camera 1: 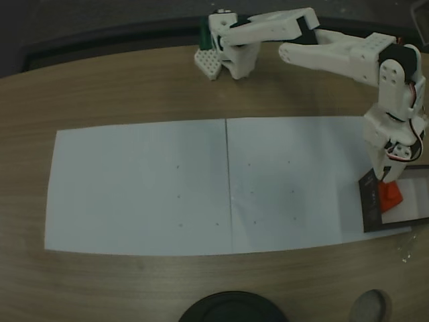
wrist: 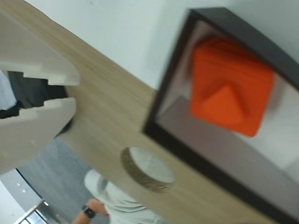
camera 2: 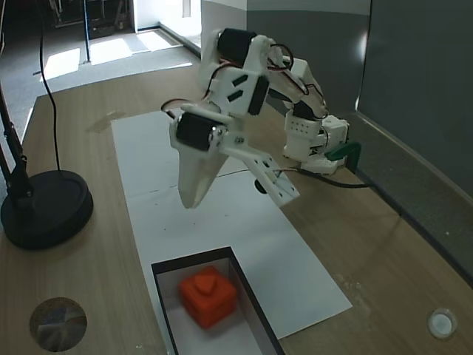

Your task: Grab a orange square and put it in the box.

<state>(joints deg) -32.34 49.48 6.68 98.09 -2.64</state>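
Observation:
The orange square (camera 2: 209,296) lies inside the box (camera 2: 254,303), near its far end, with its raised bump facing up. Nothing is touching it. In a fixed view from above, the orange square (camera 1: 390,194) sits in the box (camera 1: 371,201) at the right end of the white paper. My gripper (camera 2: 238,201) hangs above and behind the box, with its jaws almost shut and nothing between them. From above, the gripper (camera 1: 387,176) is just over the block. The wrist view shows the orange square (wrist: 231,86) within the dark box wall (wrist: 187,149) and a white finger (wrist: 32,126) at the left.
White paper (camera 1: 201,181) covers the middle of the wooden table. A black lamp base (camera 2: 44,207) stands at the table edge, with a round desk-hole cover (camera 2: 58,323) close to the box. The arm's base (camera 1: 231,47) is at the far side. A person's arm (wrist: 93,210) shows below the table edge.

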